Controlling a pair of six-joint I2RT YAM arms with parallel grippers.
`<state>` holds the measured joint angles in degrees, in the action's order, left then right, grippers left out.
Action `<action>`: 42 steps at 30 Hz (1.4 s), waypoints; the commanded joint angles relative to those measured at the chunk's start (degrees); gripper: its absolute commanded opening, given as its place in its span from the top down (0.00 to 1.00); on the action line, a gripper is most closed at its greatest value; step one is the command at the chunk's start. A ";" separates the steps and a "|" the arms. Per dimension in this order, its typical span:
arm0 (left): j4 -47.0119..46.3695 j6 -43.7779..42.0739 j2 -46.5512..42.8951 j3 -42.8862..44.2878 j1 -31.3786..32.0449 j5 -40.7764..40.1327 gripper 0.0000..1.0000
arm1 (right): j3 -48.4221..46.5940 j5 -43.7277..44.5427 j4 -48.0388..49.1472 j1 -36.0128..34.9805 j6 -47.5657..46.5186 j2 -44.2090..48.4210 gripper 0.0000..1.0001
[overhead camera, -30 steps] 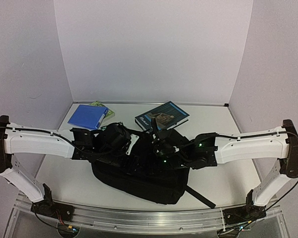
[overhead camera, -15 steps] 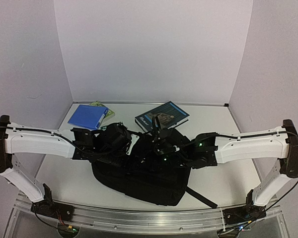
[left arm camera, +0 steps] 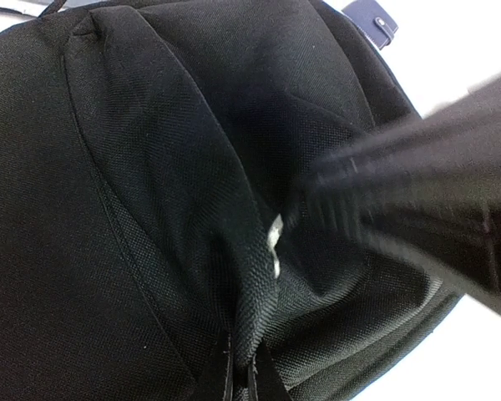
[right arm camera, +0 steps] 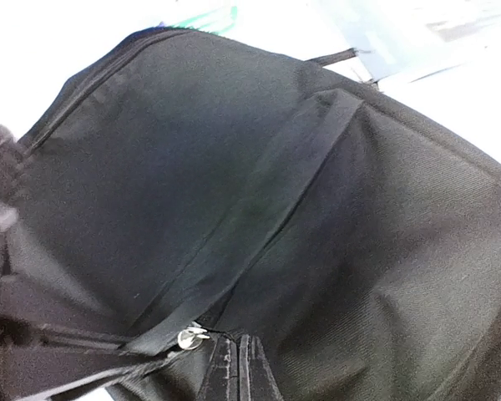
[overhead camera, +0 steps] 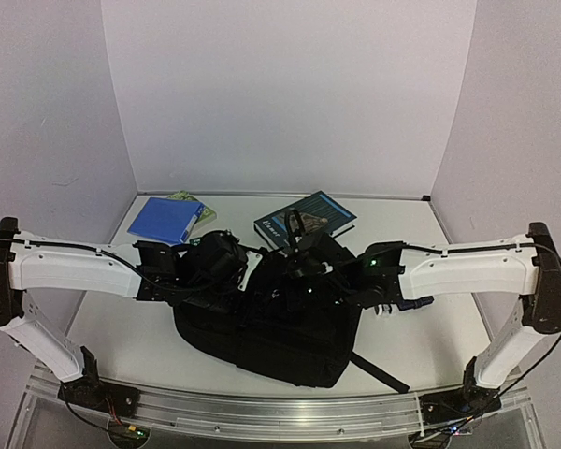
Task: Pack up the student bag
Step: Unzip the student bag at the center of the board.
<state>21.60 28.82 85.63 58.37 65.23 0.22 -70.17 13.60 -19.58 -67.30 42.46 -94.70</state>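
While the big black student bag [overhead camera: 262,332] lies on the white tabletop [overhead camera: 122,327] in the middle of the top view, the left end effector [left arm camera: 240,378] pinches a fold of its cloth. The right end effector [right arm camera: 238,372] is pressed tight together by a silver zip pull [right arm camera: 189,337]; I cannot tell if it holds anything. A blue folder [overhead camera: 165,220] and a book [overhead camera: 304,217] lie just above the bag in the frame.

The left gripper [left arm camera: 240,380] has closed on the student bag [overhead camera: 280,327], whose top the right gripper [right arm camera: 234,372] has pulled higher.
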 commanded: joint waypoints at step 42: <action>6.97 6.49 -3.29 5.19 -0.09 -12.06 0.53 | -11.03 -10.13 5.40 22.65 -14.68 -7.81 0.56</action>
<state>25.84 36.16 83.50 58.34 65.21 -8.37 -81.10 5.18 -15.31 -46.10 27.77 -108.74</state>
